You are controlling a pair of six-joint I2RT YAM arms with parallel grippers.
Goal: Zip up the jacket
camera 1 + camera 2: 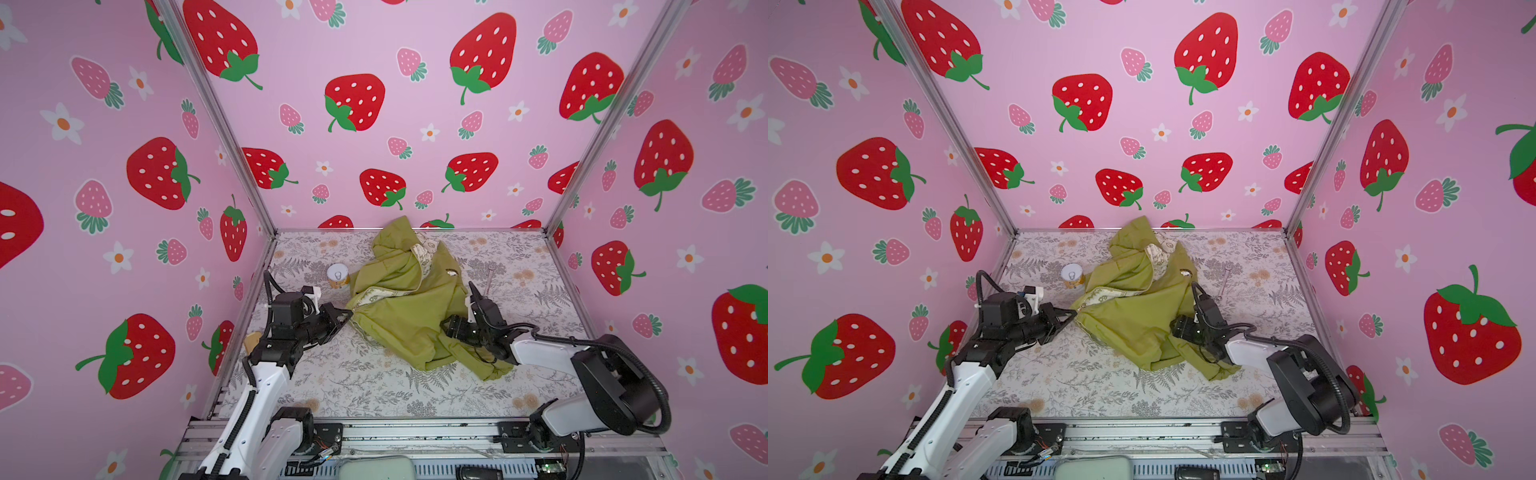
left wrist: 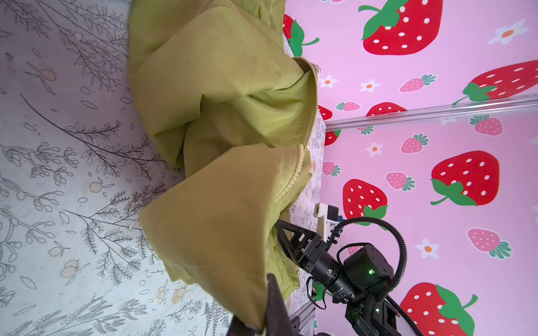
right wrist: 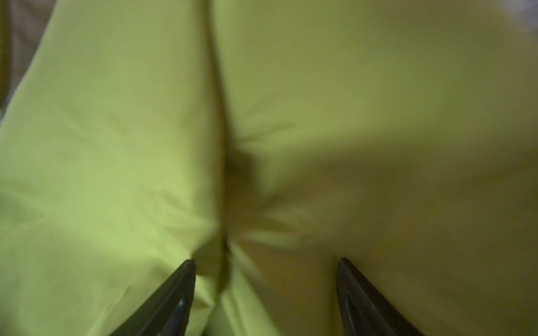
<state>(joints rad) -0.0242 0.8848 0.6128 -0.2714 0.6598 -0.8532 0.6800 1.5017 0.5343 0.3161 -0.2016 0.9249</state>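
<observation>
The jacket (image 1: 407,307) lies crumpled at the centre of both top views (image 1: 1138,316). Its hood (image 1: 392,239) is uppermost, against the back wall. The front is open and cream lining (image 1: 376,297) shows along the gap. The zipper (image 2: 294,180) is seen in the left wrist view as unjoined cream teeth, and no slider can be made out.

The left claw (image 1: 347,316), centre-left, is clamped on the jacket's hem corner, with fabric pinched between its tips. The right claw (image 3: 266,261) has its jaws spread against blurred green cloth that fills its wrist view. In the top views its arm hides part of the jacket at centre-right.

A can (image 1: 338,276) stands just left of the jacket. To the right lies a thin metal tool (image 1: 489,280), too small to identify. All rest on the floral counter (image 1: 374,386).
</observation>
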